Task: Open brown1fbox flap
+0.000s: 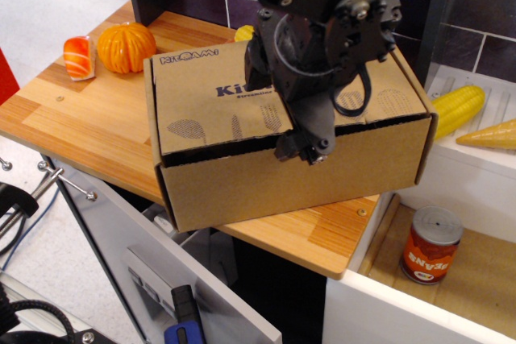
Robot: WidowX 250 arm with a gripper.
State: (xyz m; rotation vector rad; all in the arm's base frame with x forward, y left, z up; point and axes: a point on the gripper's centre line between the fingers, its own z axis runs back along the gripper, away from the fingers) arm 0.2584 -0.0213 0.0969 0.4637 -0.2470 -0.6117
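Observation:
The brown1fbox (242, 183) sits on the wooden counter (89, 118), a large brown cardboard box. Its flap (201, 106), the top panel with dark blue "Kit" lettering and leaf and utensil prints, lies almost flat, with a thin dark gap along its front edge. My black gripper (302, 149) hangs from above over the box's middle. Its fingertips are at the flap's front edge, just over the front wall. The fingers are wide open and do not grip the edge.
A toy orange (125, 46) and a sushi piece (78, 56) lie at the counter's back left. Corn (458, 107) lies in the white sink at the right. A beans can (430, 244) stands in the open drawer below. A grey cabinet door (153, 263) hangs open.

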